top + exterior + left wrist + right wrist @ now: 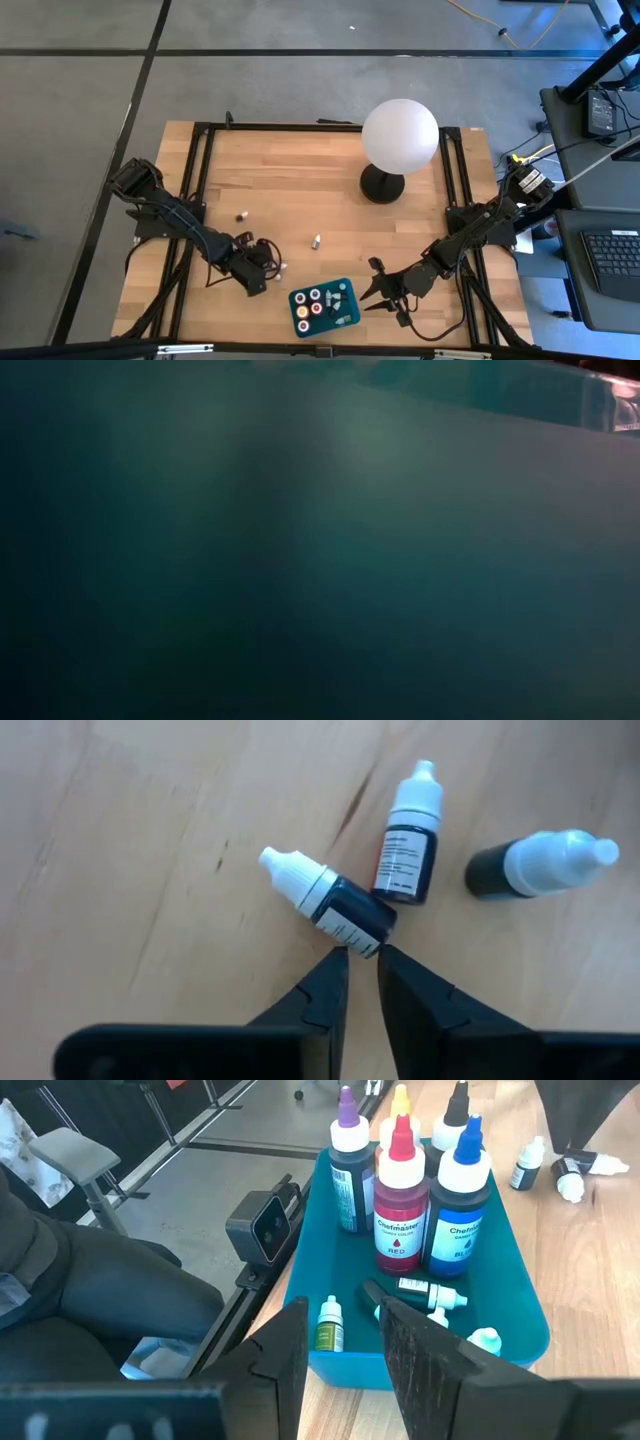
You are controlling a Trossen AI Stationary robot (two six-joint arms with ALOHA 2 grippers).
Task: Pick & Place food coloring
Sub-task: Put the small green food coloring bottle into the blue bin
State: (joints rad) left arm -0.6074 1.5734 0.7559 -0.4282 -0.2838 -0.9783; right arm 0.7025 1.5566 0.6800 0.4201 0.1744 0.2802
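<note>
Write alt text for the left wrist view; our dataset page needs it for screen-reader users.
Three small white-capped dropper bottles of dark food coloring are on the wooden table, two on their sides and one upright, the left gripper nearly closed just short of the nearest one.

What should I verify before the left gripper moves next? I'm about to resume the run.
1. Left gripper at a target: ok, fingertips just short of the nearest dropper bottle, lying on its side.
2. Fingers wide enough to take it: not ok, nearly closed.
3. Neighbouring bottles clear: not ok, the red-labelled bottle touches it.
4. Teal tray has room: ok, floor space in front.
5. Right gripper out of the path: cannot tell, it hangs beside the tray.
</note>
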